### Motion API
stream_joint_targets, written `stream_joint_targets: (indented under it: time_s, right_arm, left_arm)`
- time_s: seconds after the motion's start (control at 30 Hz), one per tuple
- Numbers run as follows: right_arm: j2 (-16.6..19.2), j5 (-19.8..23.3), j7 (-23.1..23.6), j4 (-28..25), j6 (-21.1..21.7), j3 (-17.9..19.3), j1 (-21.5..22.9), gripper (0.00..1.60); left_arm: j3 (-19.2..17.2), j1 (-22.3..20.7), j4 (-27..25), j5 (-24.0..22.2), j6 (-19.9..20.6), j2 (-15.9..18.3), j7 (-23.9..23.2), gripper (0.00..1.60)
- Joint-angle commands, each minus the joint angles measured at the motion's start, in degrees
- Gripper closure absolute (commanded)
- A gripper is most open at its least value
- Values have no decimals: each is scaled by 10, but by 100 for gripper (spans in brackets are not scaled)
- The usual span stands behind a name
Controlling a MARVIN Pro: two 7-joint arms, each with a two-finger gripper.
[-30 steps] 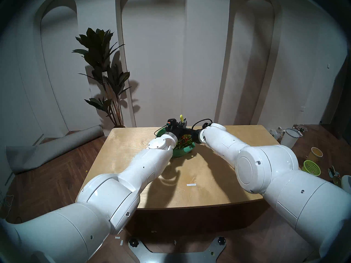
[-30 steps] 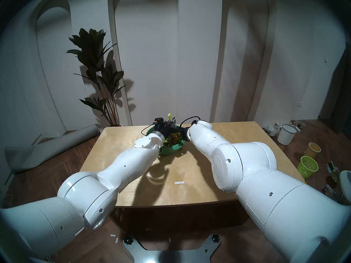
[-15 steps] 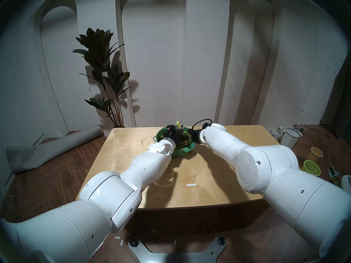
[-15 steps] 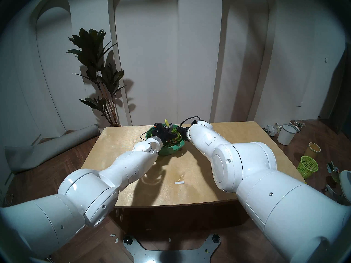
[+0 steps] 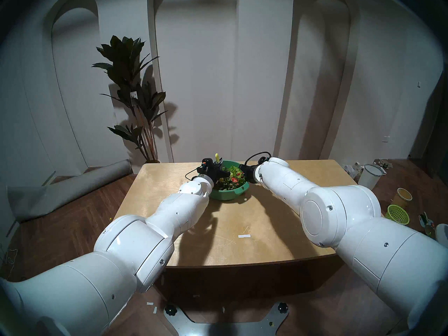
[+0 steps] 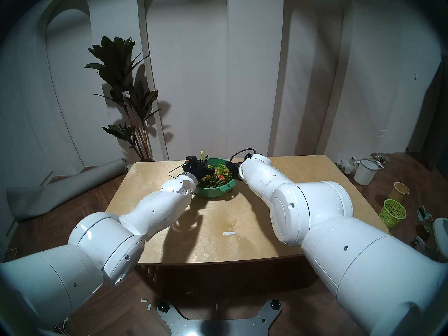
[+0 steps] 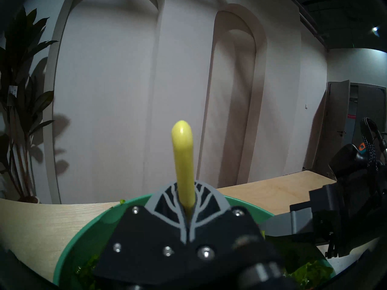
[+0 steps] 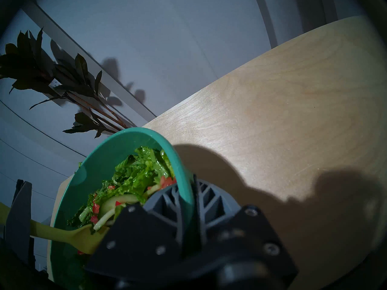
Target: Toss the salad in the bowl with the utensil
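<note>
**Spoon gripped upright in the salad, bowl rim pinched**

In the head views the left tool (image 5: pixel 219 169) hid the near-left part of the bowl (image 5: pixel 228 195), and the utensil's (image 7: pixel 182 157) lower end was hidden behind the closed fingers in the left wrist view. The utensil stood nearly upright, long axis vertical, rounded handle end up at mid-frame; in the right wrist view its broad end lay in the salad (image 8: pixel 134 178) at lower left. The left tool was clamped on the handle. The right tool (image 8: pixel 188 199) was clamped on the bowl's rim, one finger inside, one outside. The bowl sat on the surface (image 5: pixel 266 207), just below frame centre.
</note>
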Motion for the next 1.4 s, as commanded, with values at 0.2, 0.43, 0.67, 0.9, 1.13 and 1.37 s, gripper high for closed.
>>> stream_joint_targets:
  time_s: [0.2,0.43,0.67,0.9,1.13,1.37]
  right_arm:
    - [0,1,4,-18,-6,1,23,131]
    - [0,1,4,-17,-6,1,23,131]
    - [-1,-2,4,-20,-6,-2,29,160]
    - [-4,-2,5,-20,-6,-3,33,160]
    - [-3,-2,7,-20,-7,-4,34,160]
    - [-3,-1,7,-19,-5,-4,34,160]
  left_arm:
    - [-23,34,-91,-28,-38,1,-21,160]
    - [-27,72,-149,-27,-64,23,-16,160]
    - [-26,96,-196,-16,-85,54,-13,160]
    - [-25,126,-250,-2,-91,74,-5,160]
    - [-20,158,-305,15,-74,90,15,160]
    - [-10,178,-358,30,-20,104,47,160]
